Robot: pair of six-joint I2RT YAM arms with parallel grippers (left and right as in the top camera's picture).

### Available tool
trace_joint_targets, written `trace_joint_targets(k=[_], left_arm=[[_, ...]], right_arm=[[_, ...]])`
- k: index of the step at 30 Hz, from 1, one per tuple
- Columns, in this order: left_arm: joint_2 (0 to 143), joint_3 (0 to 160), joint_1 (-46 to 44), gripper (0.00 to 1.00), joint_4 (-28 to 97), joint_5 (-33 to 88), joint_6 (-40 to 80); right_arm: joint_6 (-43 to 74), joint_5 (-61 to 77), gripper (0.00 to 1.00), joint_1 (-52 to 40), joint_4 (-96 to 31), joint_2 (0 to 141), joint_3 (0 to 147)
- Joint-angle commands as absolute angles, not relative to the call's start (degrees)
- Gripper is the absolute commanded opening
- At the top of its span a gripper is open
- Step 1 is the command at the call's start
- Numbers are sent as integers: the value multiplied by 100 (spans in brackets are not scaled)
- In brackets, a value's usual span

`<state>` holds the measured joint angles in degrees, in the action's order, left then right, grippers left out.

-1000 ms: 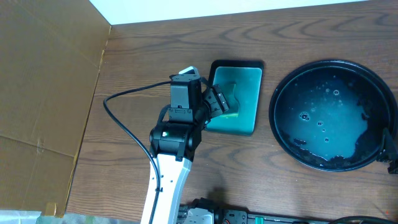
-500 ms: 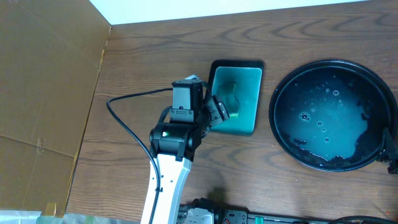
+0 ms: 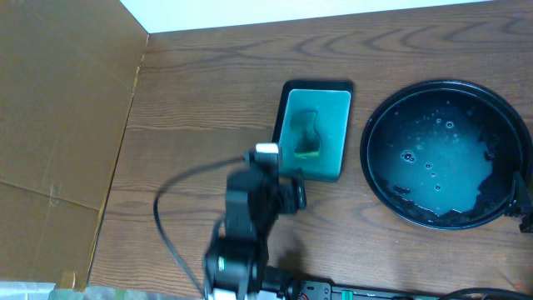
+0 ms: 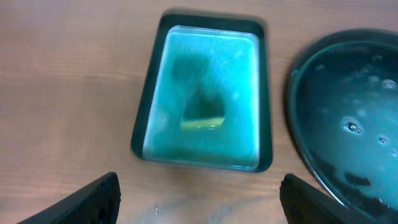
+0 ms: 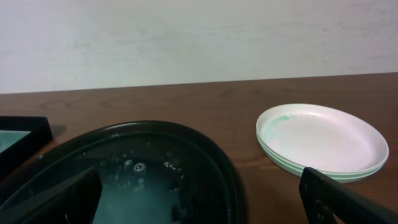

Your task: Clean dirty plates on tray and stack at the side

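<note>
- Black and glossy, the round tray (image 3: 367, 148) sits on the right of the brown wooden table (image 3: 208, 92). Its bed is wet and dark teal, with small bubbles and dark patches along the near rim.
- From my right wrist, the dirty plates (image 5: 323, 140) lie stacked on the table just to the right of the tray, apart from its rim. The top one is white with a faint teal tinge at its left edge. I make out at least two rims, but I cannot count the stack for certain.
- The overhead view does not reach the stack.
- My right pincer (image 5: 202, 208) is spread wide, one dark fingertip at each lower corner of its view, with nothing between them. It hangs at the right edge of the tray.
- My left pincer (image 4: 199, 208) is also spread wide and holds nothing. It hovers over bare wood, just short of the near edge of the rectangular teal dish (image 4: 267, 93).
- That dish has a black rim and stands left of the tray, close to it without touching.
- In the dish lies a green sponge (image 4: 202, 112) with a yellow edge, under a cloudy teal film.
- From overhead my left arm (image 3: 250, 225) is blurred, with a black cable (image 3: 162, 218) looping to its left.
- Brown cardboard (image 3: 58, 125) covers the table's far left.
</note>
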<state>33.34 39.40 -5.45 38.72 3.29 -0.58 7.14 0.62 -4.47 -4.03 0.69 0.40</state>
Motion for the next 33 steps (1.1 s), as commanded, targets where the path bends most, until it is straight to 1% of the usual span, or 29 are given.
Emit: trace_joint_targets(k=[1, 4, 7, 12, 16, 21, 23, 26, 33], left_arm=[[2198, 3118, -554, 82, 3479, 845, -1087], [1470, 2580, -554, 82, 3052, 860, -1090], [690, 1922, -552, 83, 2359, 860, -1092], [3, 1341, -552, 82, 2123, 838, -1092], [19, 1007, -541, 82, 1653, 838, -1007], [10, 521, -532, 82, 580, 666, -943], [10, 309, -478, 83, 113, 440, -626], [10, 54, -362, 83, -274, 176, -145], [10, 21, -242, 83, -30, 145, 344]], right_arm=[[657, 67, 99, -489, -427, 34, 32], [657, 69, 99, -489, -427, 34, 32], [657, 69, 99, -489, -427, 34, 32], [657, 69, 99, -489, -427, 34, 32], [657, 69, 99, -489, -427, 34, 32], [659, 69, 99, -489, -427, 34, 32], [657, 69, 99, -489, -427, 34, 32], [657, 69, 99, -489, -427, 34, 32], [657, 69, 99, -489, -427, 34, 32]])
